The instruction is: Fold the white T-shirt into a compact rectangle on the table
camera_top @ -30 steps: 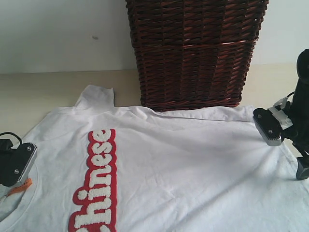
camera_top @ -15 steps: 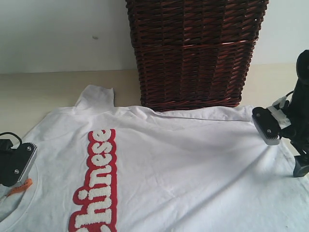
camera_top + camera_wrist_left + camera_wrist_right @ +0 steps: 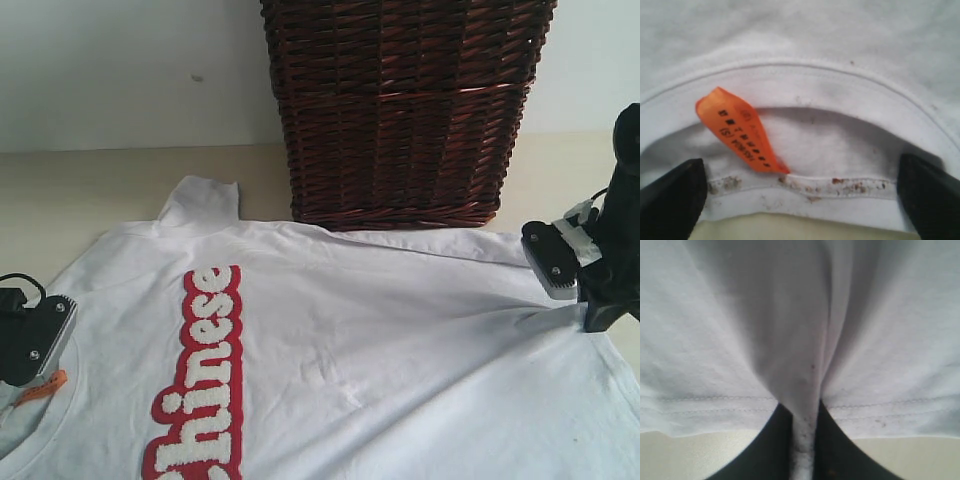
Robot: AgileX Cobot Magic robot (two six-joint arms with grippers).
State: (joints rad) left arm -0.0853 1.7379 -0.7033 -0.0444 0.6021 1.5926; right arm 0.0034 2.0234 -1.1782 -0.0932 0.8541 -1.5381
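White T-shirt [image 3: 400, 330] lies spread front-up on the table [image 3: 70, 190], its collar at the left arm's side and its hem at the right arm's side. Fuzzy white lettering [image 3: 200, 390] outlined in red runs across the chest. One short sleeve [image 3: 200, 205] points toward the back of the table. At the neckband an orange tag [image 3: 740, 132] with small black print curls up over the collar opening.

The left gripper [image 3: 800, 200] stands released. Its two dark fingers [image 3: 670, 200] are spread wide to either side of the collar's back edge, with the tag between them and nothing clasped. In the exterior view one finger sits just beside the tag.

The right gripper [image 3: 802, 450] is clenched on the hem of the white T-shirt. A narrow ridge of cloth is pinched between its dark fingers [image 3: 765, 455], and folds fan out from the pinch into the fabric. In the exterior view creases run from this gripper across the shirt's lower part.

A dark wicker basket [image 3: 400, 110] stands on the table behind the shirt, its base just beside the shirt's far edge. A plain white wall [image 3: 120, 70] rises behind it
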